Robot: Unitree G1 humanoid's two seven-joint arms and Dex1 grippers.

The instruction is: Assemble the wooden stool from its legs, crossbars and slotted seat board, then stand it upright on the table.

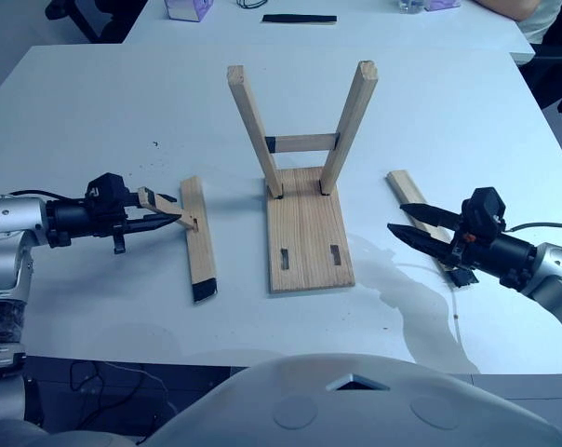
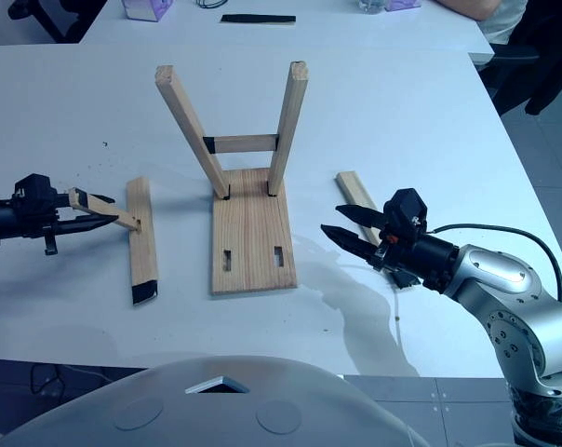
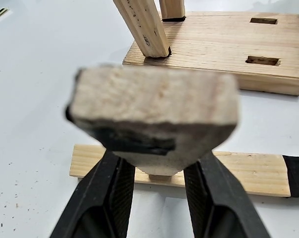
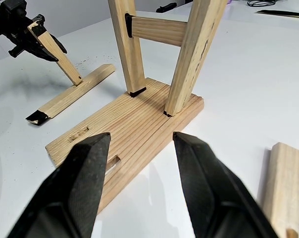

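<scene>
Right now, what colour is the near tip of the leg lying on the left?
Black tip on pale wooden leg; clearest in left eye view.

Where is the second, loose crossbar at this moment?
On the robot's left in the left eye view: the crossbar is clamped tilted in the left gripper, its lower end meeting the leg lying flat just left of the seat board.

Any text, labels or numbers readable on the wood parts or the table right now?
None readable.
The seat board, legs and crossbar carry only black marks, no lettering.
The purple box at the far edge is too small to read.
</scene>
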